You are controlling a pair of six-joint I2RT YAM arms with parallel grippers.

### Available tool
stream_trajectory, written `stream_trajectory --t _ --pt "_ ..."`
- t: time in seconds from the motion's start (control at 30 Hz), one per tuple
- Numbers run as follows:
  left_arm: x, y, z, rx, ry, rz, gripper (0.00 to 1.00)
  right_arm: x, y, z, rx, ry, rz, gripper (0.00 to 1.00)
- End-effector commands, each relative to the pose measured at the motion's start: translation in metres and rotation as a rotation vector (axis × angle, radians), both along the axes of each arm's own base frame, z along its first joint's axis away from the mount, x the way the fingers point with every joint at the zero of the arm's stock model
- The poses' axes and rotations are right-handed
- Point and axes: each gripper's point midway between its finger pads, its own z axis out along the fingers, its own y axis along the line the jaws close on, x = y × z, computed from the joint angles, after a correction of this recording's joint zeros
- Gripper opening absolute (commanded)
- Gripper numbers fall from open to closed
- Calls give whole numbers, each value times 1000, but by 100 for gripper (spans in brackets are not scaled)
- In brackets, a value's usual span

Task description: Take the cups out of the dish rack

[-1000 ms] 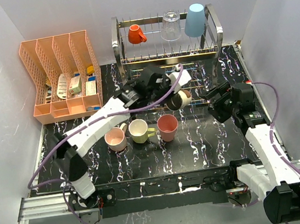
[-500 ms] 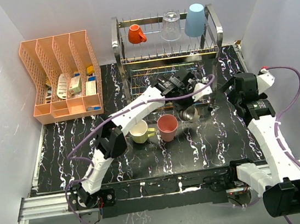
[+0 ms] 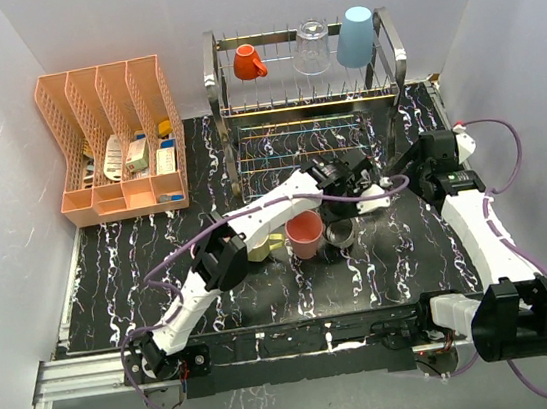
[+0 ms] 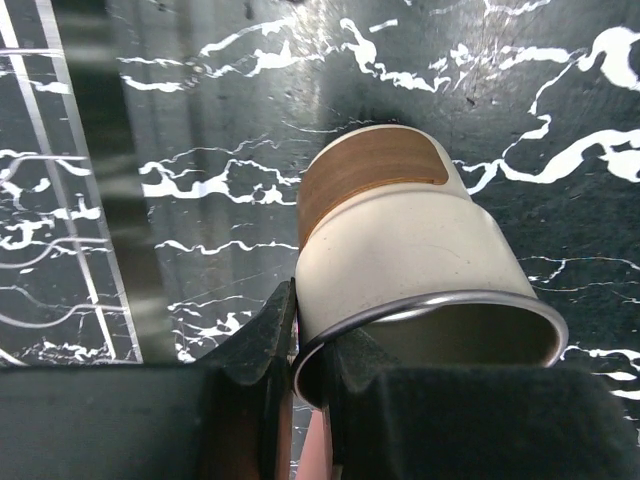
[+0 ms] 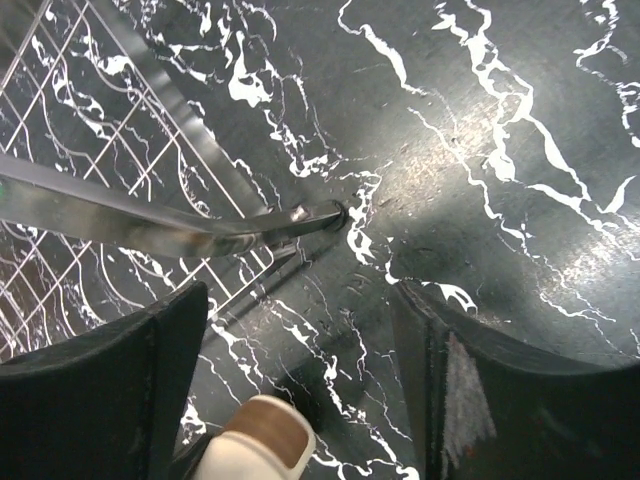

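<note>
My left gripper [image 3: 341, 214] is shut on the rim of the steel cup [image 3: 339, 233], cream-sided with a brown base. It holds the cup low over the black table, just right of the salmon-red cup [image 3: 305, 233]. The left wrist view shows the jaws [image 4: 300, 335] pinching the cup [image 4: 400, 240] by its rim. The yellow mug [image 3: 259, 249] is partly hidden by my left arm; the pink mug is hidden. The orange mug [image 3: 248, 62], clear glass [image 3: 312, 46] and light blue tumbler [image 3: 356, 35] stand on the dish rack's [image 3: 225, 120] top tier. My right gripper [image 3: 404, 162] is open and empty by the rack's right end [image 5: 150, 225].
A peach slotted organizer [image 3: 113, 135] holding small items stands at the back left. The rack's lower wire tier [image 3: 297, 151] lies just behind both grippers. White walls close in the table on the left, back and right.
My left arm has carried the steel cup right and toward the near side, down beside the salmon-red cup. My right arm has swung back toward the rack's right end.
</note>
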Motion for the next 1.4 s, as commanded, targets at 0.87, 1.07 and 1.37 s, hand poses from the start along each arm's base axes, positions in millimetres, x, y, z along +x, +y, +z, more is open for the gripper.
stream_trajectory --t 0.87,1.07,1.37 --pt "17 -31 76 -104 -300 -82 53 73 16 -13 138 -102 139 28" --pt "1 -12 113 -126 -286 -83 61 98 15 -14 146 -106 145 29" --pt "-37 61 170 -165 -207 -40 88 110 10 -2 130 -103 137 31"
